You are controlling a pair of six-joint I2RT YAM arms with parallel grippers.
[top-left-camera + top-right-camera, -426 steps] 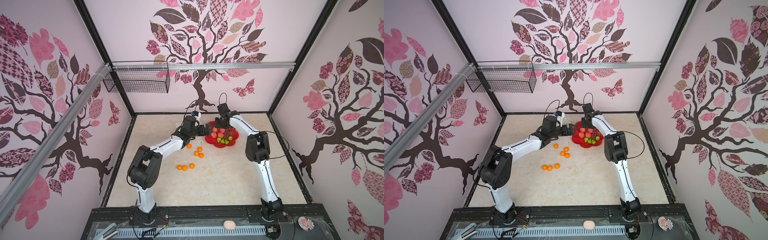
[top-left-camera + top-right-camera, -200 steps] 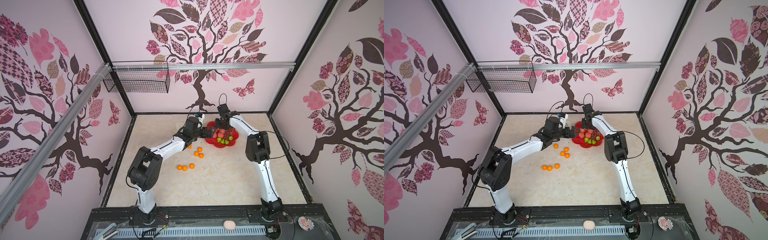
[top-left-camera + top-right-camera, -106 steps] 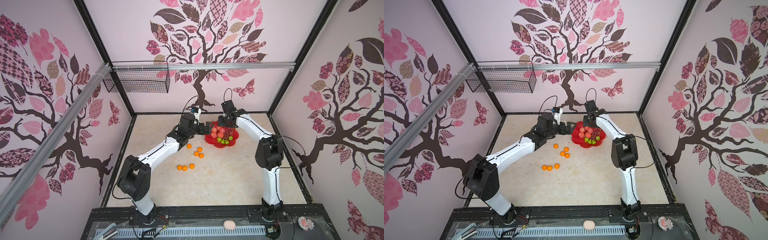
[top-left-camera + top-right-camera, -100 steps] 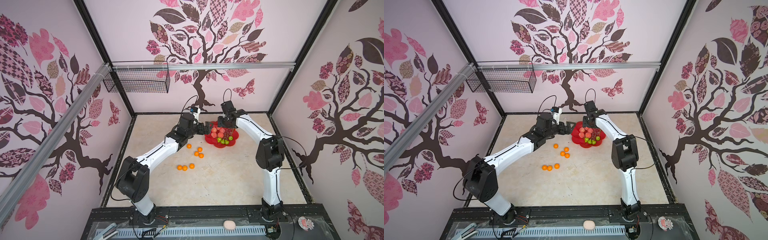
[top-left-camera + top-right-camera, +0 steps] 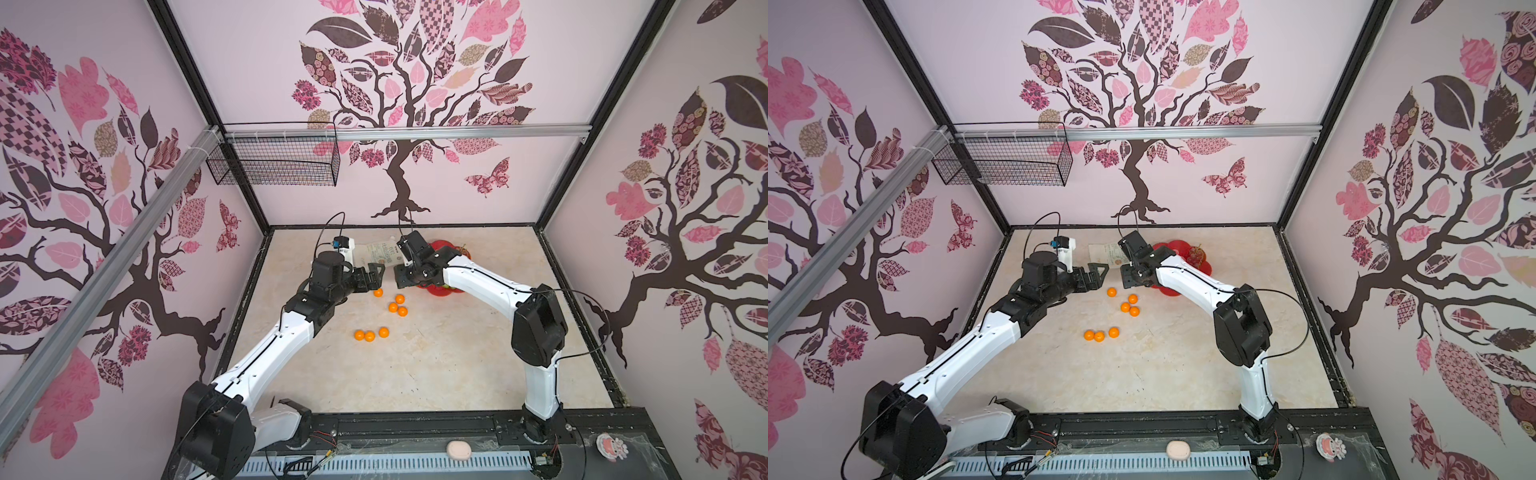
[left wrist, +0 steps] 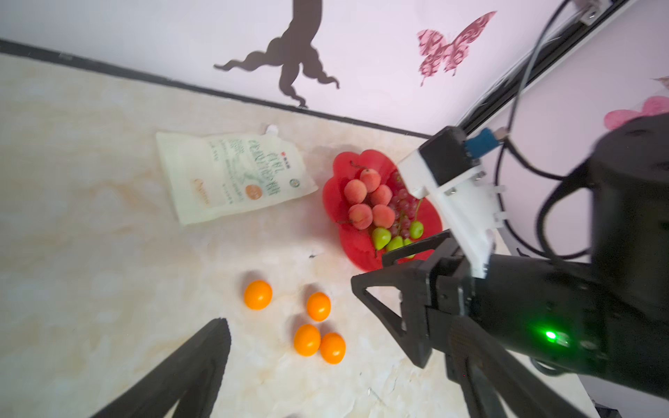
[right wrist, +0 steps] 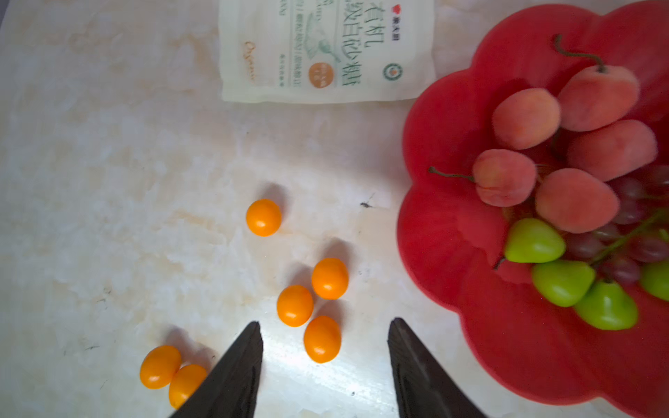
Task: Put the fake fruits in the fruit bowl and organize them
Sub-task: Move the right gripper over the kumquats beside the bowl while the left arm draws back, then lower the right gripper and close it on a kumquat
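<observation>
The red fruit bowl (image 5: 440, 291) (image 5: 1183, 246) (image 6: 347, 166) (image 7: 452, 224) holds peaches (image 7: 525, 117), green pears (image 7: 534, 240) and grapes (image 7: 633, 249); in both top views my right arm covers most of it. Several orange tangerines (image 5: 392, 307) (image 5: 1125, 307) (image 6: 307, 339) (image 7: 295, 305) lie loose on the floor left of the bowl. My right gripper (image 5: 405, 276) (image 5: 1129, 280) (image 6: 371, 270) (image 7: 324, 322) hovers open and empty over the nearest tangerines. My left gripper (image 5: 374, 276) (image 5: 1096, 274) (image 6: 338, 324) faces it from the left, open wide and empty.
A white printed pouch (image 5: 380, 253) (image 6: 231, 173) (image 7: 325, 47) lies flat behind the tangerines, touching the bowl's left rim. A black wire basket (image 5: 274, 166) hangs on the back-left rail. A pale pink lump (image 5: 458, 449) sits on the front rail.
Both grippers have drawn away from the bowl, leftward and toward the front. The right one now hangs over the tangerines. The fruits have not moved.
</observation>
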